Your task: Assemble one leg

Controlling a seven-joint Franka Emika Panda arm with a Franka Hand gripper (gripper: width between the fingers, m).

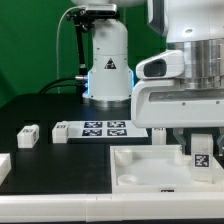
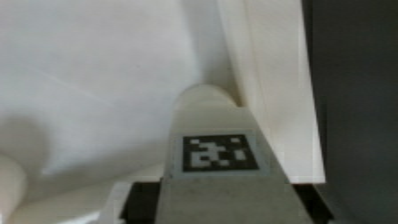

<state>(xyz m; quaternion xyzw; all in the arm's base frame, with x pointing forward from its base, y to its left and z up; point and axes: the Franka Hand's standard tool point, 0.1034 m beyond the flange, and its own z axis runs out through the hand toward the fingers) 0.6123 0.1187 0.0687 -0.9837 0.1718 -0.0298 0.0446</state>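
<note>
My gripper [image 1: 201,158] is shut on a leg [image 1: 201,151], a small white block with a black-and-white marker on its face. It holds the leg upright over the right part of the large white square tray-like part [image 1: 140,165]. In the wrist view the held leg [image 2: 217,135] runs out from between my black fingers [image 2: 146,200], its tip pointing at the inner corner of the tray [image 2: 107,80] beside its raised rim [image 2: 267,60]. A second leg [image 1: 27,135] lies on the table at the exterior view's left.
The marker board [image 1: 100,129] lies on the black table behind the tray. Another white part [image 1: 4,165] shows at the exterior view's left edge. The robot base [image 1: 108,60] stands at the back. The dark table [image 2: 356,90] shows past the tray rim.
</note>
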